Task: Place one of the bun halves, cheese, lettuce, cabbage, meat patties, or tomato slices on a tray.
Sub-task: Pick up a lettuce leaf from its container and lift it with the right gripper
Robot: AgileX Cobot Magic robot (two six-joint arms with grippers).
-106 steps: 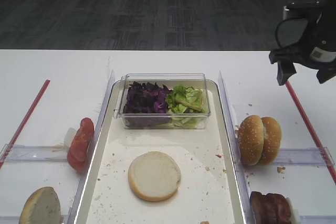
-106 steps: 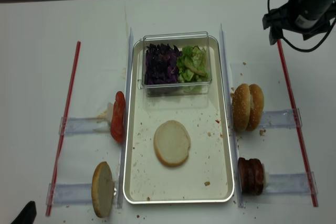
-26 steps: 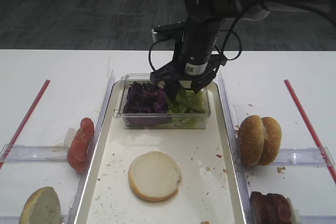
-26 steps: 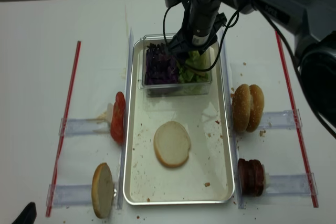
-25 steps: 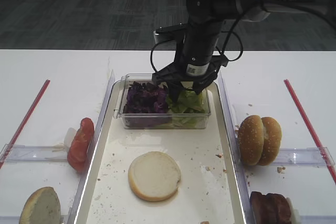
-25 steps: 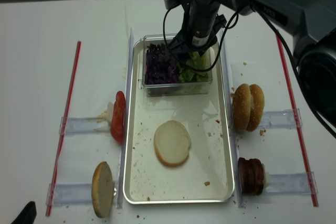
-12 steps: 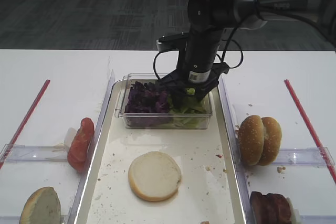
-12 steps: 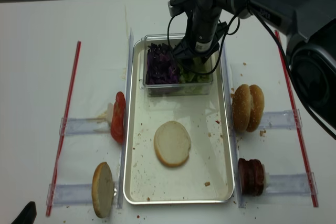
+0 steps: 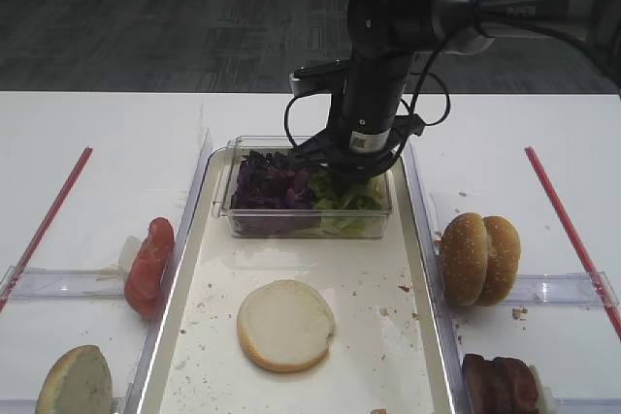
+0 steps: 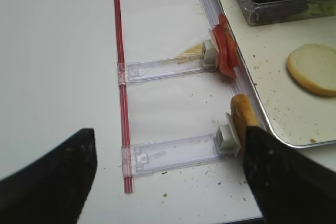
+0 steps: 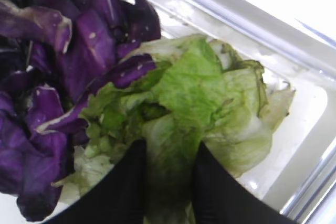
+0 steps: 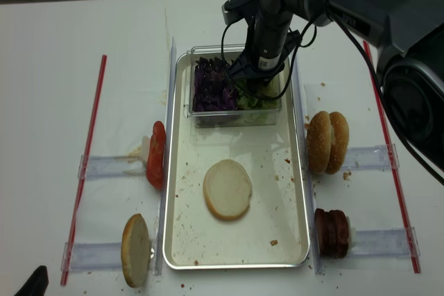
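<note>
My right gripper reaches down into the clear box at the far end of the tray. Its two black fingers pinch a leaf of the light green lettuce, with the purple cabbage just to the left. A pale cut-face bun half lies on the tray floor. In the left wrist view my left gripper hangs open over the white table, nothing between its fingers.
Left of the tray stand tomato slices and a bun half on clear holders. On its right are a sesame bun pair and meat patties. Red strips edge both sides.
The right arm came from the far right to the box and dipped into the lettuce. Over the last half second its fingers closed in on a leaf. The left arm has not moved.
</note>
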